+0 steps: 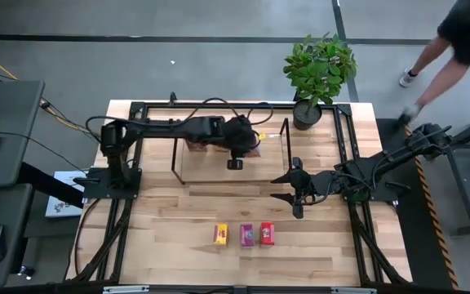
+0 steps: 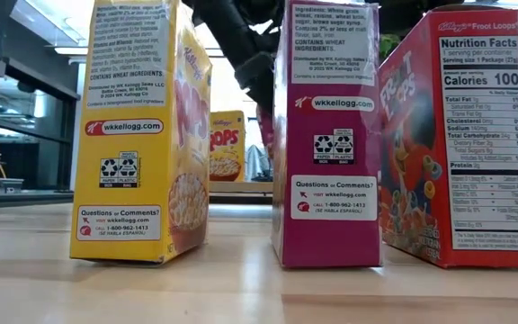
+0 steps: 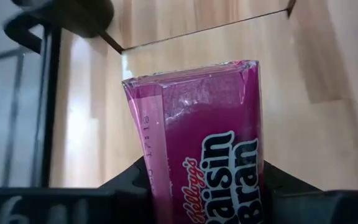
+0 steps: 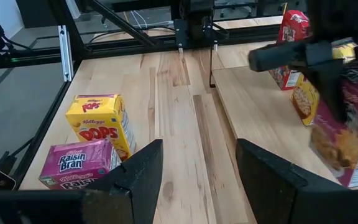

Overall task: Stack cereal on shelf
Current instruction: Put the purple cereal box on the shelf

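Observation:
My left gripper [image 1: 236, 157] is over the shelf [image 1: 210, 173], a light board with black wire end frames, and is shut on a magenta Raisin Bran box [image 3: 197, 143], also in the right wrist view [image 4: 356, 134]. A red box [image 4: 289, 46] and a yellow box [image 4: 304, 99] stand on the shelf board. Three more boxes stand upright on the table near its front edge: yellow [image 1: 220, 235], magenta [image 1: 246, 235] and red [image 1: 267, 234]. My right gripper [image 4: 197, 174] [image 1: 296, 192] is open and empty above the table, right of the shelf. My left gripper pinches the magenta box between its two fingers [image 3: 129, 183], one on each narrow side [image 3: 148, 168]. The box's end flap [image 3: 191, 93] points away from the gripper. In the right wrist view the box sits over the shelf board; I cannot tell whether it touches it.
A potted plant [image 1: 317, 73] stands at the table's far right corner. A person's leg and shoe [image 1: 419, 69] show beyond the table at the far right. Bare tabletop [image 1: 178, 220] lies between the shelf and the three front boxes.

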`<state>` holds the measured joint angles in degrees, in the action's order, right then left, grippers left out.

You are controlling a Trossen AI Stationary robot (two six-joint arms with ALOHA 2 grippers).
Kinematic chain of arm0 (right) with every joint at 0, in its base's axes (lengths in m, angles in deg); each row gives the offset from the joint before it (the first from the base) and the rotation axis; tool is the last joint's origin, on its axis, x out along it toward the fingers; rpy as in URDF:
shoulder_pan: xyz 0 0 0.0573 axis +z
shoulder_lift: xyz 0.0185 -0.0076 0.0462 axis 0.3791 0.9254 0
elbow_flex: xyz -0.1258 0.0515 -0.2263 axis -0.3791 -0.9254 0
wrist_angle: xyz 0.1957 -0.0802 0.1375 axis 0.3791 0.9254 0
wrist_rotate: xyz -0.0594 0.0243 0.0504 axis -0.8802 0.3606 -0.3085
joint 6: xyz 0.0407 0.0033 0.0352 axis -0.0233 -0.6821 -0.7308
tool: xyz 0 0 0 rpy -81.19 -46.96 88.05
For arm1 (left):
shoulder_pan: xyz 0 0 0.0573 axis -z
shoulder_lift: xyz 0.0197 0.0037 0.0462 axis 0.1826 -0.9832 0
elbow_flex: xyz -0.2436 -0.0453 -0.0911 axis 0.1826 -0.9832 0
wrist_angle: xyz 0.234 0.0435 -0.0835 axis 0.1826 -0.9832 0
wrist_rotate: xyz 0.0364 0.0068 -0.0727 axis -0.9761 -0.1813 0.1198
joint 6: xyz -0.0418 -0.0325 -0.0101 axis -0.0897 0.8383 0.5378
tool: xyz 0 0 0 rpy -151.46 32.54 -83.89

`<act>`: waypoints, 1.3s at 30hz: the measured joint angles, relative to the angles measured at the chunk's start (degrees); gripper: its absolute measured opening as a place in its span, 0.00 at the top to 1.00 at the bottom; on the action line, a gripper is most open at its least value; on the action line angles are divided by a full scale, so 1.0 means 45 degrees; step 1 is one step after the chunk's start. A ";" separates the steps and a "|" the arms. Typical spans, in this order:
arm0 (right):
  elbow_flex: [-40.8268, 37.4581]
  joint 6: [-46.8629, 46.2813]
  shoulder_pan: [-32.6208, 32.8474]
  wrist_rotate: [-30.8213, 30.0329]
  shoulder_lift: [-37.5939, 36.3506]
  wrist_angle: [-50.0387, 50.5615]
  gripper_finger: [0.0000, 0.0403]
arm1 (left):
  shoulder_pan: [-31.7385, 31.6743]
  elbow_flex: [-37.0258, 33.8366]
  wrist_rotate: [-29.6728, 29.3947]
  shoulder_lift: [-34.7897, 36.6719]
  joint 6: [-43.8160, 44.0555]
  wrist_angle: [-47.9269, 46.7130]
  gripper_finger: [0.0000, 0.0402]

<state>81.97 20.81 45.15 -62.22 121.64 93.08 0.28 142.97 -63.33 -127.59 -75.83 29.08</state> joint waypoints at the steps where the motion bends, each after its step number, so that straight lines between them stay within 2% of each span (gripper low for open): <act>1: 0.0000 -0.0026 0.0000 0.0003 0.0000 0.0006 0.52 | -0.0009 0.0205 -0.0164 -0.0125 -0.0390 -0.0115 0.69; 5: 0.0000 -0.0119 0.0000 0.0001 -0.0004 0.0002 0.52 | -0.0034 0.0860 -0.1165 -0.0555 -0.1711 -0.0757 0.69; 10: 0.0000 -0.0152 0.0000 0.0003 -0.0003 0.0007 0.52 | -0.0209 0.1014 -0.0794 -0.0644 -0.2249 -0.0993 0.69; 14: 0.0000 -0.0146 0.0000 0.0003 -0.0004 0.0007 0.52 | -0.0449 0.1014 -0.0287 -0.0644 -0.1784 -0.0979 0.69; 39: 0.0000 -0.0686 0.0000 -0.0689 -0.0002 0.0002 0.52 | -0.0810 0.1009 -0.0413 -0.1300 -0.1342 -0.0810 0.67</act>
<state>81.97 17.73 45.15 -65.33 121.63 93.09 -3.36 147.51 -65.19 -133.43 -81.87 25.44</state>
